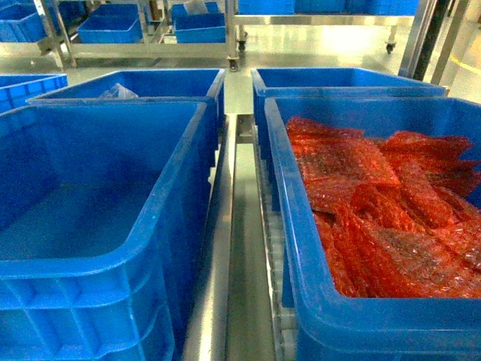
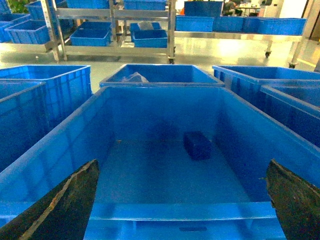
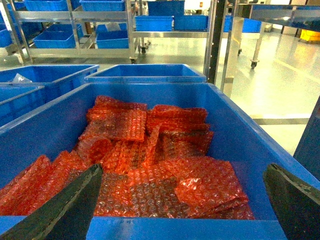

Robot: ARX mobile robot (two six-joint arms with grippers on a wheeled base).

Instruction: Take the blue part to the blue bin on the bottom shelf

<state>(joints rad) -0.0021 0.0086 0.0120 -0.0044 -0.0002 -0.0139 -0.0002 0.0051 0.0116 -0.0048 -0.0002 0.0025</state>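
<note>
Blue part (image 2: 197, 145) on bin (image 2: 150, 107) floor | L gripper (image 2: 182, 200) released | R gripper (image 3: 182, 200) released

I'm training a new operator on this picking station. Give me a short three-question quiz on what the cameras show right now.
1. True or false: the left gripper is open and holds nothing.
2. What fills the right bin? A) red bubble-wrap bags B) blue parts C) nothing
3. Fill in: the small blue part lies on the floor of the ___ bin.

Key: 1 true. 2 A, the red bubble-wrap bags. 3 left, meaning the left bin; the part sits toward its far wall.
</note>
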